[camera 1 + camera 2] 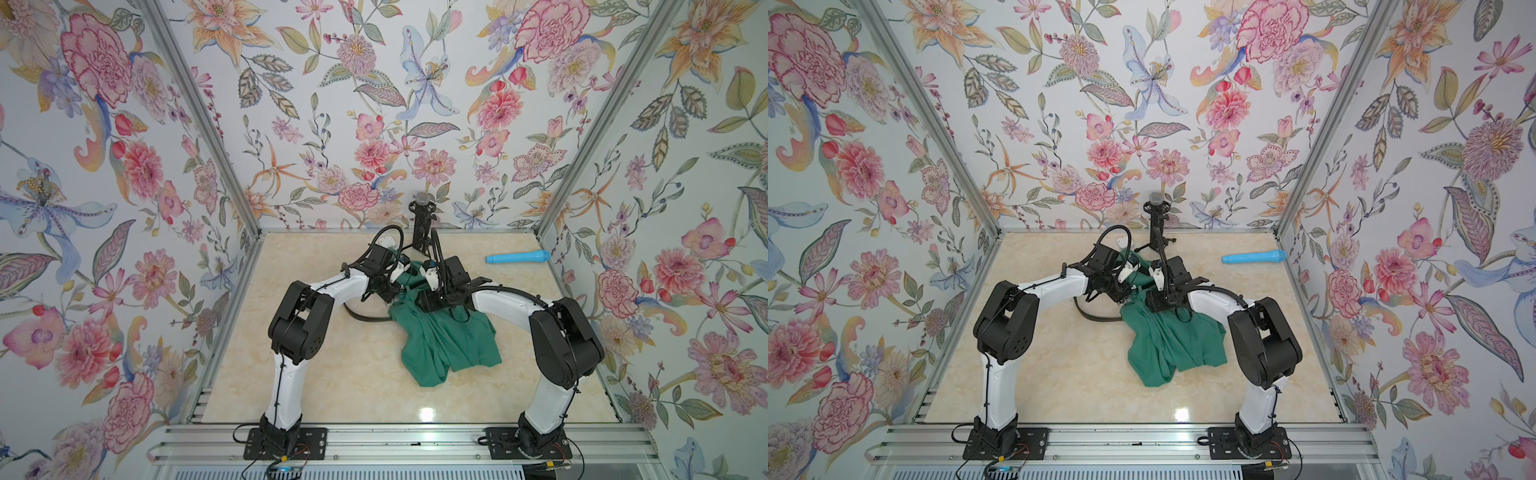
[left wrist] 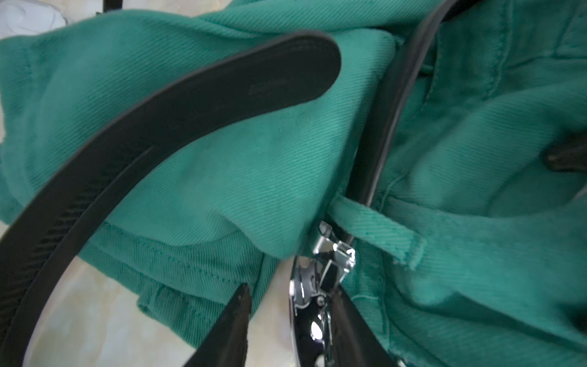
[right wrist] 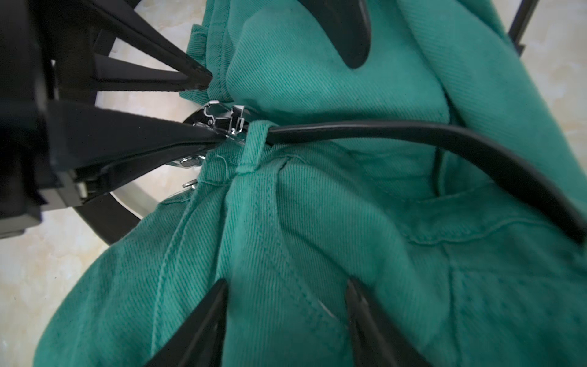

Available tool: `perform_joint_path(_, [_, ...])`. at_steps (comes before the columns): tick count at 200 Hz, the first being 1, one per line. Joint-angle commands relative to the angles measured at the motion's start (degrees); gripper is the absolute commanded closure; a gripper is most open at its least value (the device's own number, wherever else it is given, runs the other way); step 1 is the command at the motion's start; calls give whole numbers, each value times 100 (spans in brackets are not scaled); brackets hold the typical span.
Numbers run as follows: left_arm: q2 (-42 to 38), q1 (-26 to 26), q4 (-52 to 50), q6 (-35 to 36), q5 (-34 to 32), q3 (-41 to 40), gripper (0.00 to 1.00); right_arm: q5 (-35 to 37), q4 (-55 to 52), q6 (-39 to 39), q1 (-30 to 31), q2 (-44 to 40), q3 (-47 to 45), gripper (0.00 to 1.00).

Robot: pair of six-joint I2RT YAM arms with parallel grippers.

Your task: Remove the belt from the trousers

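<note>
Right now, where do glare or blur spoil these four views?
Both top views: evenly lit, one glare spot on the table. Left wrist: the buckle glints, the trousers go soft at the edge. Right wrist: the right gripper blurs close up.

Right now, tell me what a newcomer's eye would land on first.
The teal-green trousers heaped mid-table between both arms stand out against the floral walls. In the wrist views, the black belt is threaded through a belt loop, its silver buckle between the open jaws of the left gripper. A blue tube lies far right.
</note>
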Motion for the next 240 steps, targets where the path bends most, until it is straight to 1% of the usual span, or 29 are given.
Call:
perform_joint_path(1, [282, -28, -283, 122, -33, 309, 58, 74, -83, -9, 35, -147, -143, 40])
perform_joint_path(9, [345, -35, -315, 125, -33, 354, 60, 74, -82, -2, 45, -172, -176, 40])
perform_joint_path(22, [416, -56, -345, 138, -73, 422, 66, 98, -65, 7, 49, -207, -232, 40])
perform_joint_path(60, [502, -74, -585, 235, -219, 707, 96, 177, 92, 69, 50, -580, -407, 39])
perform_joint_path(71, [446, -74, -720, 332, -332, 821, 100, 234, 193, 54, 53, -819, -484, 38])
perform_joint_path(85, [237, -91, -806, 381, -494, 907, 100, 335, 355, -26, 49, -1222, -605, 35])
perform_joint_path(105, [-280, -143, -754, 452, -760, 953, 100, 551, 683, -135, 26, -1896, -851, 30])
perform_joint_path(114, [-551, -195, -685, 506, -921, 953, 100, 456, 876, -76, -79, -2206, -957, 28])
perform_joint_path(134, [-1239, -350, -147, 795, -1318, 630, 100, 227, 1343, 58, -367, -2838, -1133, 23])
perform_joint_path(153, [-1864, -467, 489, 961, -1561, 221, 100, 129, 1533, -107, -483, -3234, -1105, 15])
perform_joint_path(172, [-2377, -625, 990, 1171, -1719, -41, 100, -20, 1523, -443, -490, -3420, -1000, 12])
perform_joint_path(197, [-2930, -909, 1611, 1773, -1843, -426, 100, -365, 1391, -938, -466, -3455, -803, 11])
perform_joint_path(206, [-3083, -981, 1784, 1928, -1843, -541, 100, -500, 1184, -1118, -446, -3429, -595, 11])
perform_joint_path(240, [-3593, -1044, 2362, 2171, -1738, -1009, 100, -455, 132, -1745, -284, -3318, 427, 10])
